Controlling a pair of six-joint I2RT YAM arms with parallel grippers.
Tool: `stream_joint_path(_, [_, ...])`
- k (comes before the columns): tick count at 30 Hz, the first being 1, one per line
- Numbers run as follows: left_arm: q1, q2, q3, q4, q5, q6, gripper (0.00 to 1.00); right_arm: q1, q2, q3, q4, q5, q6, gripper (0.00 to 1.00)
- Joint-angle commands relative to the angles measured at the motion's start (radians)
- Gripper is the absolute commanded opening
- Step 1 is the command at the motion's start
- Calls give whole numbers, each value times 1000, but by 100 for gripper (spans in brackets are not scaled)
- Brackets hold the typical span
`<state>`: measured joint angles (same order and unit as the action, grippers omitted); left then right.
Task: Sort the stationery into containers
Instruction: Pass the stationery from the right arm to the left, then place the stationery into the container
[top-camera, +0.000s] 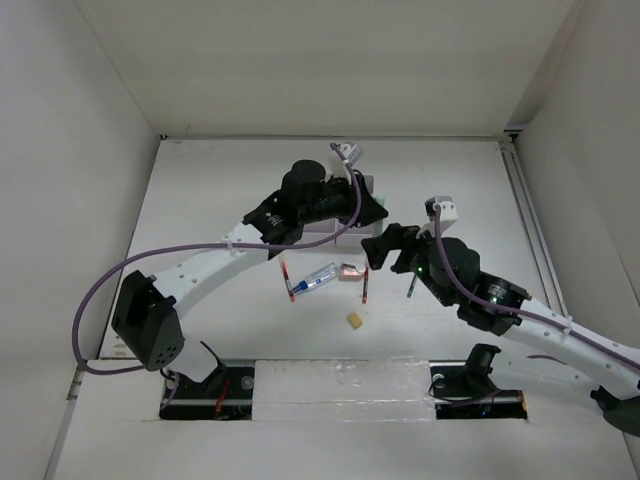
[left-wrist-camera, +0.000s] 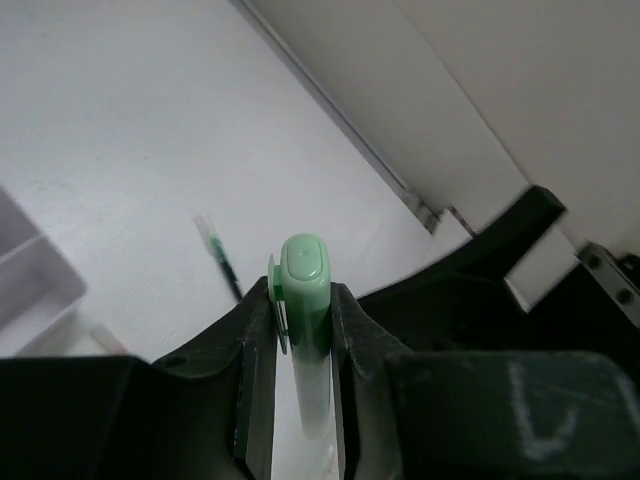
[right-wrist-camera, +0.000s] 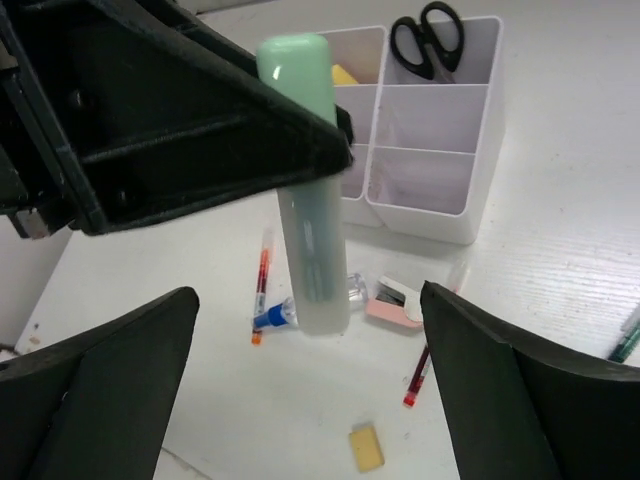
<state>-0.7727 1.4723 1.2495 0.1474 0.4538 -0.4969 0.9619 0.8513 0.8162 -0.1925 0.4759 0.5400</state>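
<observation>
Our left gripper is squeezed tight on a green-topped stick, with one finger pressing on each side just under the green cap. The stick stands almost straight up in the air, cap on top, and its cloudy see-through body hangs down below the fingers. Our right gripper has its two fingers spread far apart and holds nothing. From its camera we see the stick hanging between them, touching neither one. Under the stick lies the white table with small things on it. A thin red pen lies next to a blue-white tube. Just beside the tube sits a little pink thing, and we cannot tell what it is. A dark red pen lies near it, and a yellow eraser sits alone closer to us. A green pen lies off to the right side. Farther back stands the white organizer with its square boxes in two rows. Black scissors stick up out of the far right box, handles on top. Something yellow peeks out of the box beside it.
</observation>
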Motion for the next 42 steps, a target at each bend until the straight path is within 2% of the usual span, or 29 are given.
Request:
stream_joint_path(1, [6,-3,71,-31,-240,64,0,12,-8,14,-56,153,52,100])
stream_joint_path(2, [6,6,85,-31,-324,79,0,12,-30,5,-83,173,67,100])
stream_joint_path(3, [6,6,85,-31,-472,118,0,12,-59,-14,-123,184,67,100])
stream_joint_path(6, [30,28,61,67,-691,187,0,12,-112,-48,-168,196,77,100])
stream_joint_path(8, [67,37,21,192,-727,210,0,12,-150,-74,-186,172,77,100])
stream_joint_path(10, [119,83,21,240,-765,233,0,12,-213,-106,-223,171,86,100])
stream_joint_path(13, [128,141,57,297,-883,300,0,12,-299,-129,-260,152,86,100])
stream_joint_path(15, [128,196,77,355,-911,339,0,12,-340,-143,-269,118,86,100])
stream_joint_path(21, [161,339,174,330,-946,362,0,21,-460,-146,-334,93,98,100])
stream_joint_path(30, [182,364,114,397,-905,325,0,21,-460,-135,-334,82,75,100])
stream_joint_path(40, [182,373,57,399,-859,267,0,21,-442,-135,-314,82,75,100])
stream_joint_path(42, [182,373,33,409,-850,258,7,21,-432,-135,-314,82,75,100])
